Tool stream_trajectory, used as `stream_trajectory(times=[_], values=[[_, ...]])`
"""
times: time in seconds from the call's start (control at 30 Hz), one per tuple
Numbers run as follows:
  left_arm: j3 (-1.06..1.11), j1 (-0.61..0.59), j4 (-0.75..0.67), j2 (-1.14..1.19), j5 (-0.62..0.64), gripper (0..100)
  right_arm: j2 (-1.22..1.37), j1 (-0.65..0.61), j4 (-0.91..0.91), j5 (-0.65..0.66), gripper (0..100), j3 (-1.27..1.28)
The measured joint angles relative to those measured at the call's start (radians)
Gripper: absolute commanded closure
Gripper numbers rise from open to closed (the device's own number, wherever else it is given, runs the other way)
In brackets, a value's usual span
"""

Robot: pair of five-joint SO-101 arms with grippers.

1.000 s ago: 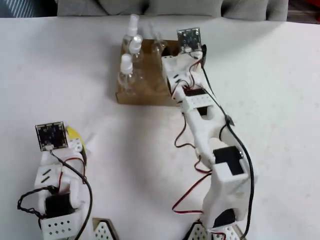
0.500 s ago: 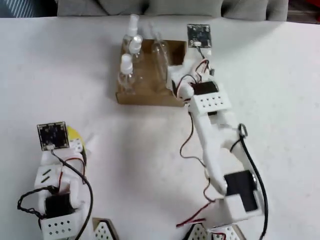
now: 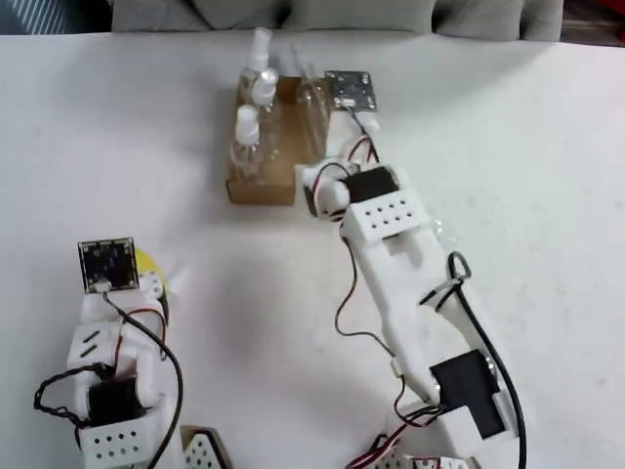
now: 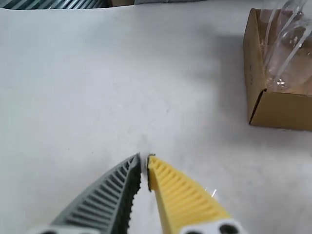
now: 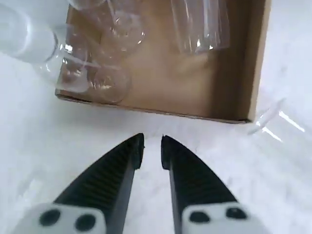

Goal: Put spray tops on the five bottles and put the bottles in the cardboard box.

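While your left end effector (image 4: 145, 163) sits pinched together and empty, low over the bench (image 3: 117, 127) and well short of the box (image 4: 254, 73) on its left side, the risk lies with the right arm (image 3: 410, 283). Its end effector (image 5: 152, 144) hangs just in front of the box's near wall, fingers parted by only a narrow slit with nothing between them. Treat that wall as light cardboard on a smooth top. A forward push from those tips, or a sweep of the wrist leaning over the box's right corner, would likely slide the box or tip it.

Just outside that corner a thin clear piece (image 5: 273, 122) glints on the bench, too faint to name. You could brush it away without noticing.

Inside the box, spray-topped bottles (image 3: 246, 132) stand upright along the left wall. Another bottle (image 5: 200, 24) seems to lie or lean nearer the right wall. You cannot tell whether it wears a top, or whether all five are in. The upright ones look top-heavy and stand close together, so one knock may topple several. Their clear plastic also makes edges hard to read.

The bench is plain white and matte. Beyond the box, past the bench's far edge, grey cushions (image 3: 322, 12) line the room, with a striped panel (image 3: 29, 15) at the far left.
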Motion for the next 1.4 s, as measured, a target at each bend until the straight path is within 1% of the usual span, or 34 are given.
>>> stream_trajectory(times=[0.1,0.23,0.3,0.4,0.57,0.77,0.8,0.83,0.9,1.1,1.17,1.2,1.27,1.4], values=[[0.000,0.000,0.000,0.000,0.000,96,0.000,0.006,-0.003,-0.107,96.7,0.000],[0.000,0.000,0.000,0.000,0.000,96,0.000,-0.003,-0.041,-0.213,96.2,0.000],[0.000,0.000,0.000,0.000,0.000,96,0.005,-0.006,-0.068,-0.244,92.9,0.000],[0.000,0.000,0.000,0.000,0.000,96,0.055,-0.011,-0.110,-0.265,88.9,0.000],[0.000,0.000,0.000,0.000,0.000,96,0.115,-0.043,-0.166,-0.318,89.7,0.000],[0.000,0.000,0.000,0.000,0.000,96,0.123,-0.040,-0.189,-0.322,89.1,0.000],[0.000,0.000,0.000,0.000,0.000,96,0.123,-0.041,-0.189,-0.304,89.3,0.000],[0.000,0.000,0.000,0.000,0.000,96,0.123,-0.043,-0.189,-0.253,89.3,0.000],[0.000,0.000,0.000,0.000,0.000,96,0.123,-0.046,-0.189,-0.075,89.3,0.000],[0.000,0.000,0.018,0.000,0.000,96,0.120,-0.048,-0.152,0.692,89.3,0.000],[0.000,0.000,0.018,0.000,0.000,96,0.120,-0.048,-0.152,0.902,89.2,0.000],[0.000,0.000,0.018,0.000,0.000,96,0.120,-0.048,-0.152,0.985,89.0,0.000],[0.000,0.000,0.018,0.000,0.000,96,0.120,-0.048,-0.152,1.108,89.0,0.000],[0.000,0.000,0.018,0.000,0.000,96,0.161,-0.058,-0.178,1.243,89.2,0.000]])
